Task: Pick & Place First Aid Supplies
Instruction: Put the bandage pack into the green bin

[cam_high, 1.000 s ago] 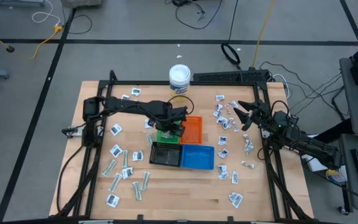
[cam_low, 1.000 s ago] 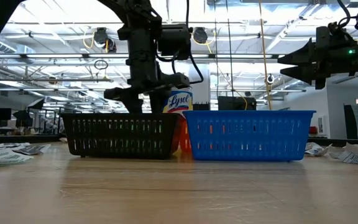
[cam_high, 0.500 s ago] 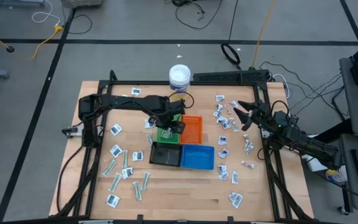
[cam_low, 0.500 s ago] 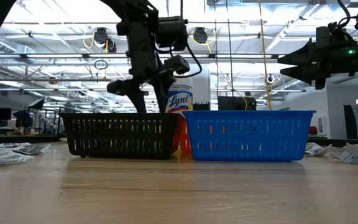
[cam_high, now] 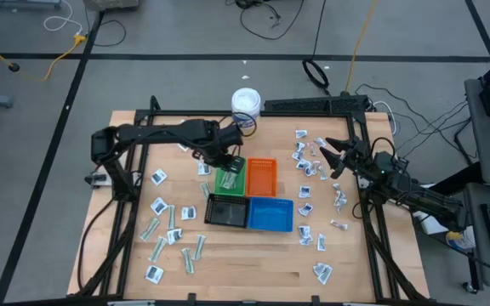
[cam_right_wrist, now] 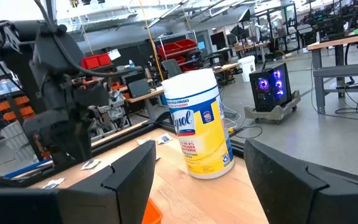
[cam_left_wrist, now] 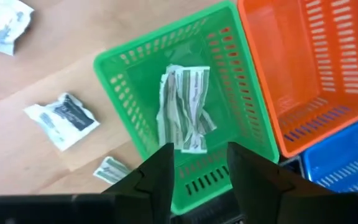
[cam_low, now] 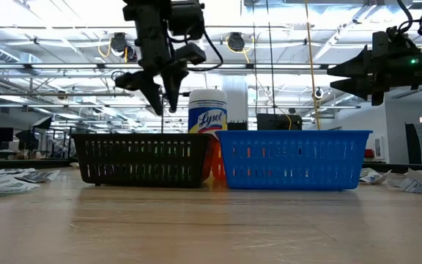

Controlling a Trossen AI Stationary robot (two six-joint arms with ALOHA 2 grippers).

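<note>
- Many first aid packets lie loose on the bench: one scatter on my left of the trays, another on my right, by the waiting arm.
- Four trays sit clustered mid-bench: green tray and orange tray at the back, black tray and blue tray in front.
- One white-lidded wipes tub stands behind the trays; I would keep every swing clear of it.
- Inside the green tray lie crumpled packets, resting flat on its floor and touching neither finger.
- My left gripper hangs above the back edge of the green tray, raised well over the tray rims in the low view, fingers parted a little and empty.
- My right gripper waits over the right-hand scatter, fingers spread wide, holding nothing.
- I judge the drop done, so the step in hand is clearing the tray and fetching another packet.
- To do it well I would lift straight up before swinging, so the fingers do not catch the green wall.
- Nearest candidates are the white packet and the small strip just beside the green tray.
- I would open wider, come down square over one packet only, and press to the wood before closing, since they lie flat.
</note>
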